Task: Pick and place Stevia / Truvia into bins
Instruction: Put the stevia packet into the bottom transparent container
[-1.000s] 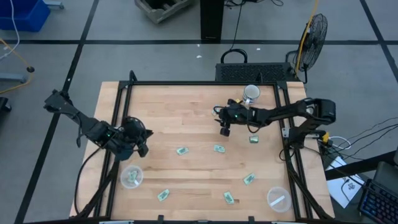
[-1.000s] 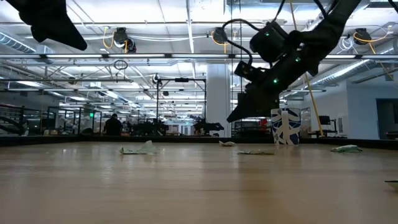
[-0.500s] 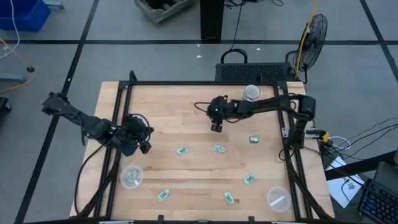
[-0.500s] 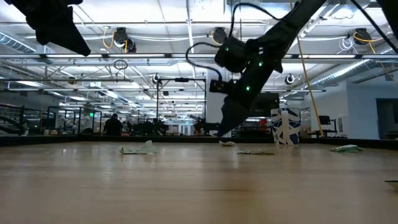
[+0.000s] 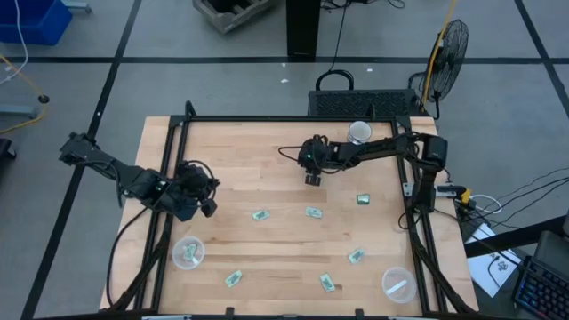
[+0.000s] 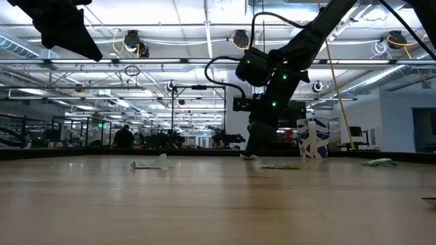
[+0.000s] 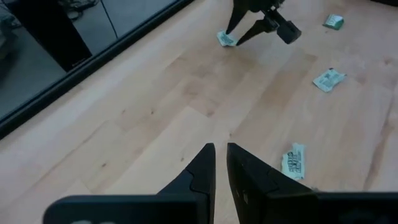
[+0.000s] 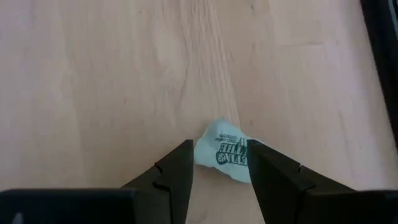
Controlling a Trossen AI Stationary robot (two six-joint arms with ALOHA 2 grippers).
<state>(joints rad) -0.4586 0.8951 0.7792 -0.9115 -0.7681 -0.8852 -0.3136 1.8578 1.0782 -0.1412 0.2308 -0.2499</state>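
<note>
The right gripper (image 8: 219,171) is low over the table (image 5: 240,160), up near twelve o'clock, with its fingers spread and a small packet (image 8: 225,151) lying flat between them, not yet pinched; the packet's long side seems to run across the gap from finger to finger. The left gripper (image 7: 221,163) waits near nine o'clock with its fingers almost pressed together and holding nothing, so the right arm is the nearer one. From above the packet is hidden under the gripper, but the right wrist view shows it plainly.
</note>
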